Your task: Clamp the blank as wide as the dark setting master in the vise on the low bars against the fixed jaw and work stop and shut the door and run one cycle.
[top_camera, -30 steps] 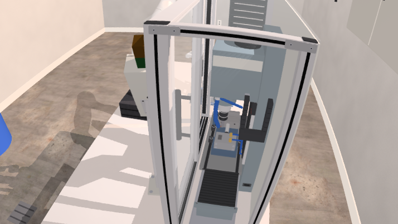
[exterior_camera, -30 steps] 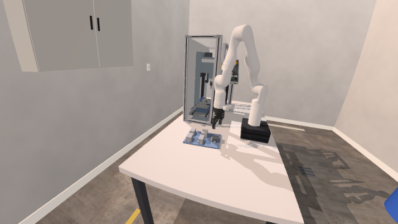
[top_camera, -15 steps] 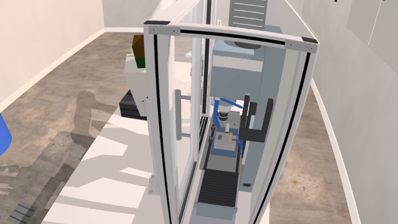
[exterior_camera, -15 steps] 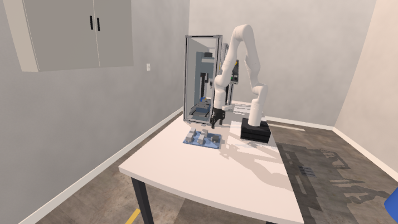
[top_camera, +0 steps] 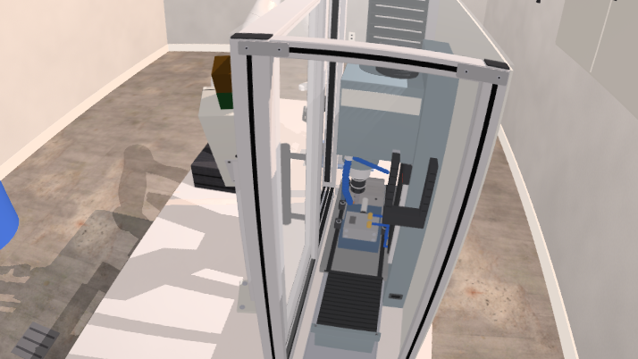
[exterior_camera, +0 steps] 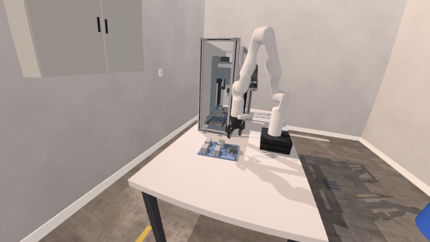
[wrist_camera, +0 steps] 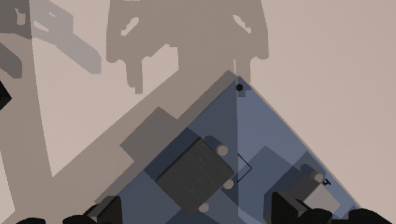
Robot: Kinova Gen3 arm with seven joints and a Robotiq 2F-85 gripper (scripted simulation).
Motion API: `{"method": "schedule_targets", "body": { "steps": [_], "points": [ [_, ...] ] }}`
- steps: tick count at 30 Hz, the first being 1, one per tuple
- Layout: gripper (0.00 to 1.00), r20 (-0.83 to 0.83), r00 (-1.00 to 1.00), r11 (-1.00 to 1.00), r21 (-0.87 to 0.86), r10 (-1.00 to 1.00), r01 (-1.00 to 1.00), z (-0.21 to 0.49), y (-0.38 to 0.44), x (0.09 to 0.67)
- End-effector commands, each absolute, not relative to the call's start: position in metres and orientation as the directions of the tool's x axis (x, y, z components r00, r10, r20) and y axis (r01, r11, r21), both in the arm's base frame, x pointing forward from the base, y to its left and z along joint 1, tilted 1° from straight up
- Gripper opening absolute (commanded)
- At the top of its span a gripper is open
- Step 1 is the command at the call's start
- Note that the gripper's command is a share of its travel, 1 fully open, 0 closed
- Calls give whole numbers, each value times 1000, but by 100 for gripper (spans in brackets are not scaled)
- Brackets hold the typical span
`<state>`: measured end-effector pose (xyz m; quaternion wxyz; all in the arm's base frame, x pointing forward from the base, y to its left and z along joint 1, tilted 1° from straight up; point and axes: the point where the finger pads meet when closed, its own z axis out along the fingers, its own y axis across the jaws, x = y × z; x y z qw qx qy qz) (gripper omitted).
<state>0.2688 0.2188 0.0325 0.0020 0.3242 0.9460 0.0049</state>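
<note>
Claw (exterior_camera: 234,134) (wrist_camera: 196,209): wide, nothing held | master (exterior_camera: 232,149) (wrist_camera: 195,175): right end of plate (exterior_camera: 223,156) (wrist_camera: 255,107) | blanks (exterior_camera: 217,150) (wrist_camera: 320,200): on plate, match unclear | handling guess: rigid, dense, slick metal; grip squarely across opposite sides, above pegs (wrist_camera: 222,150)

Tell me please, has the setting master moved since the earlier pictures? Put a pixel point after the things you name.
No. In the exterior view, the setting master (exterior_camera: 232,149) (wrist_camera: 195,175) keeps the same place on the plate (exterior_camera: 226,156) (wrist_camera: 272,130), near its edge toward the robot's base (exterior_camera: 275,145).
</note>
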Motion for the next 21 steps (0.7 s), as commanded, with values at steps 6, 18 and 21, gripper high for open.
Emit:
{"method": "schedule_targets", "body": {
  "steps": [6,18,21],
  "points": [
    [100,1,-664,664,12,748,748,33,219,269],
    [100,2,-629,629,12,777,777,33,219,269],
    [100,3,-555,555,12,832,832,33,219,269]
  ]
}}
